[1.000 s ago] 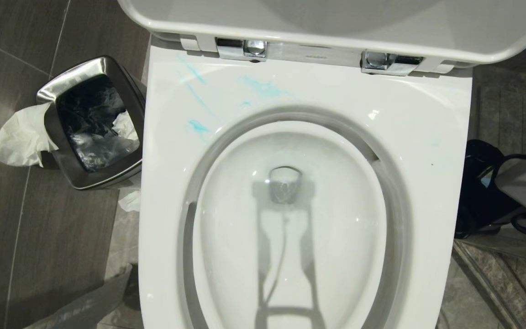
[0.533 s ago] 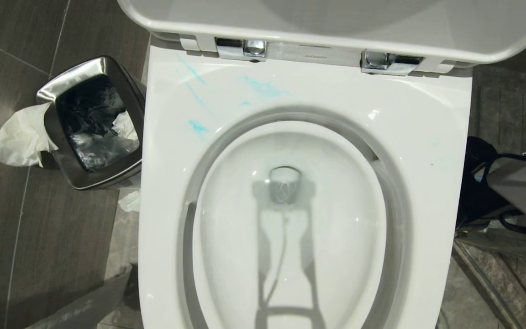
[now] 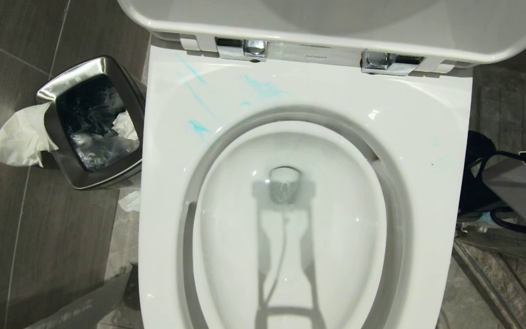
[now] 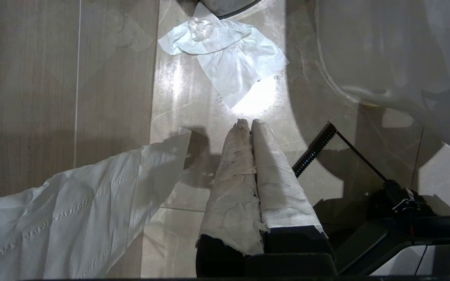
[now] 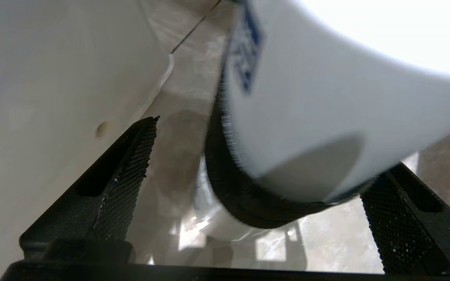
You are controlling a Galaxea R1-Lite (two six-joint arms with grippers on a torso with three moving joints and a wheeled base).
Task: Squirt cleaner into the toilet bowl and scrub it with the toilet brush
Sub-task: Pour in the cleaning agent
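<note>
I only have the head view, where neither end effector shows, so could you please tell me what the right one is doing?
Observer: The right end effector is open, with a white rounded object bearing a blue mark and a dark band between its fingers.
Operator: Thank you; is it gripping that object?
Observer: Not that I can see: the one finger in full view stands clear of it.
Operator: And the left one?
Observer: The left end effector is shut, empty, pointing at the floor near a crumpled tissue.
</note>
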